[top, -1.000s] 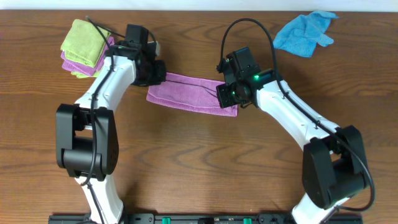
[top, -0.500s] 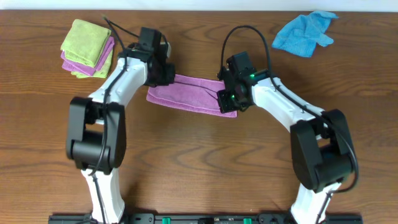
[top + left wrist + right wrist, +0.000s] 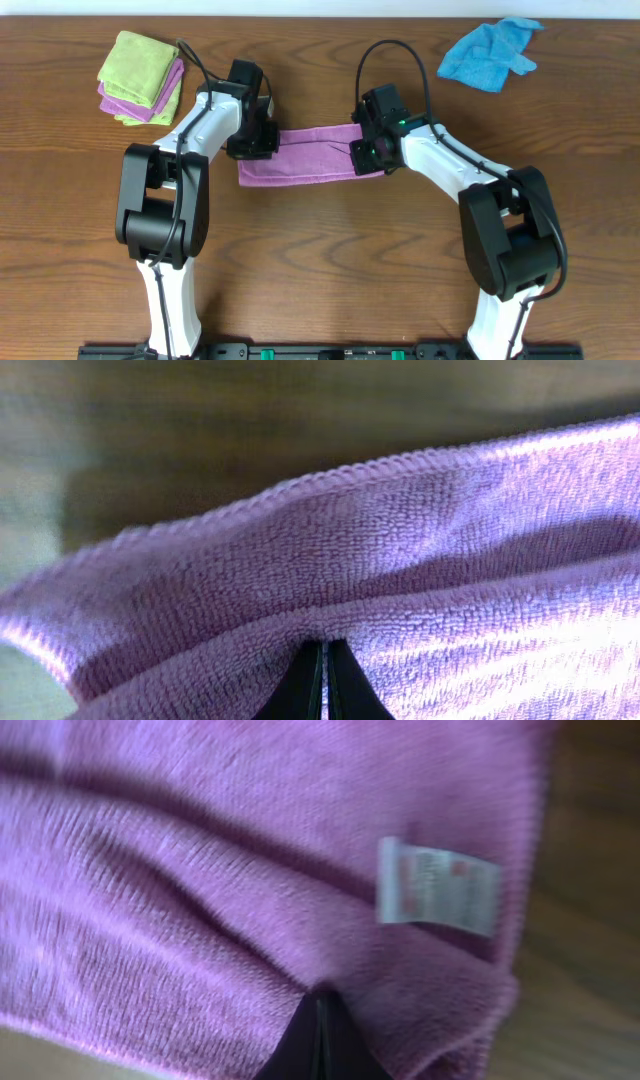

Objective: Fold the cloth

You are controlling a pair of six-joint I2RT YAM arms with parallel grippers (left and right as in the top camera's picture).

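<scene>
With left end effector (image 3: 254, 143) and right end effector (image 3: 366, 152) clamped on the mauve cloth (image 3: 305, 160), uneven pulling could skew the fold.

- I see the left arm (image 3: 190, 128) built of smooth white shell links joined by black housings.
- The right arm (image 3: 450, 165) matches it: white links, black joints.
- Each arm carries a bulky, rounded black motor block, one on the left (image 3: 155, 210) and one on the right (image 3: 510, 245).
- The left hand (image 3: 256, 148) and right hand (image 3: 366, 152) are boxy and all black.
- A thin black cable (image 3: 385, 46) loops over the right wrist; a shorter one (image 3: 192, 58) runs along the left.
- A small green light (image 3: 403, 124) glows on the right wrist.
- On my wrist views, the fingers (image 3: 312, 685) (image 3: 305, 1045) are dark, tapering to a narrow wedge.
- A black base rail (image 3: 330, 352) with green connectors runs beneath both arms.
</scene>
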